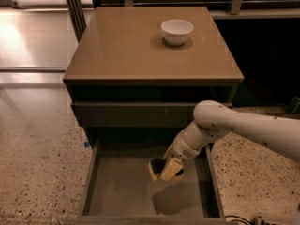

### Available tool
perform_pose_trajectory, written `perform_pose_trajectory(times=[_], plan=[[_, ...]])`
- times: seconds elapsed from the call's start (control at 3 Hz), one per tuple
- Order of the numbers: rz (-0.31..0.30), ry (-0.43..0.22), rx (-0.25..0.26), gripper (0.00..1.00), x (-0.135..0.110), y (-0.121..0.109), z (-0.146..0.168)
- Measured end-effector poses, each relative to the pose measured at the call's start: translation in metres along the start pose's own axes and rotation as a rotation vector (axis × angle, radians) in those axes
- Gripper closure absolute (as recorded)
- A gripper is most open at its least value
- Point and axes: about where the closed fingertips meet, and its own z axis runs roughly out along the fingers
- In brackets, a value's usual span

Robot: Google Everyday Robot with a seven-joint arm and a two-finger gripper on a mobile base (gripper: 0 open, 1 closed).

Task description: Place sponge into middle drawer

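Note:
The middle drawer point(115, 191) is pulled out wide below the cabinet, its flat grey floor bare. My gripper point(165, 168) reaches in from the right on a white arm and hangs over the drawer's right half, a little above the floor. It is shut on the sponge point(170, 169), whose yellow foam and dark face show between the fingers. The sponge's shadow falls on the drawer floor just below it.
A white bowl point(177, 31) stands on the brown cabinet top point(117, 50) at the back right. A closed drawer front point(131, 114) sits above the open drawer. Speckled floor lies on both sides of the cabinet. A cable shows at the bottom right corner.

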Motion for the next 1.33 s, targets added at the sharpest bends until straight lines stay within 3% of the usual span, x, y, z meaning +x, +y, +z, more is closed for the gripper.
perform_pose_trajectory(times=[0.33, 0.67, 1.33], plan=[[0.070, 0.005, 0.014, 1.00, 0.017, 0.011, 0.021], [0.283, -0.028, 0.009, 1.00, 0.054, 0.035, 0.069], [0.327, -0.049, 0.090, 1.00, 0.054, 0.023, 0.091]])
